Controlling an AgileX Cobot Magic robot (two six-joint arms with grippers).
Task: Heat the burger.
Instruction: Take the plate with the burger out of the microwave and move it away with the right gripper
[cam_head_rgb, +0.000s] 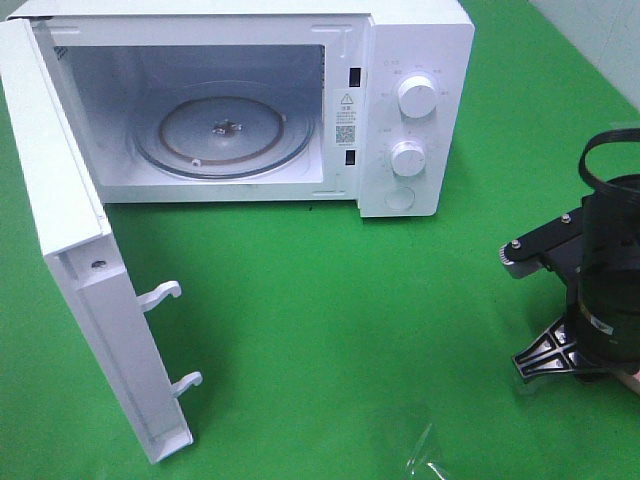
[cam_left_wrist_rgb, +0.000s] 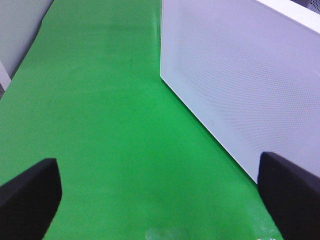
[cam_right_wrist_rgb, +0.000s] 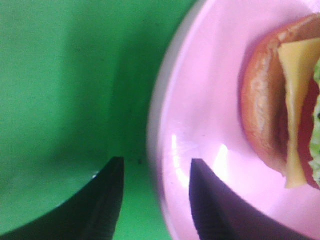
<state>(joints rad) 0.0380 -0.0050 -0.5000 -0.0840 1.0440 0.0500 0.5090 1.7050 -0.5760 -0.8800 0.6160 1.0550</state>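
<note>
The burger (cam_right_wrist_rgb: 272, 110), with an orange-brown bun, a yellow cheese slice and green lettuce, lies on a pink plate (cam_right_wrist_rgb: 200, 100) on the green cloth, seen only in the right wrist view. My right gripper (cam_right_wrist_rgb: 156, 162) stands open astride the plate's rim, one finger (cam_right_wrist_rgb: 105, 200) over the cloth and the other over the plate. The right arm (cam_head_rgb: 600, 290) hangs at the right edge of the exterior view and hides the burger there. My left gripper (cam_left_wrist_rgb: 157, 165) is open over bare cloth, beside a white microwave panel (cam_left_wrist_rgb: 240, 75).
The white microwave (cam_head_rgb: 400, 100) stands at the back with its door (cam_head_rgb: 90, 300) swung wide open toward the front left. Its glass turntable (cam_head_rgb: 225, 135) is bare. A scrap of clear plastic (cam_head_rgb: 430, 455) lies near the front edge.
</note>
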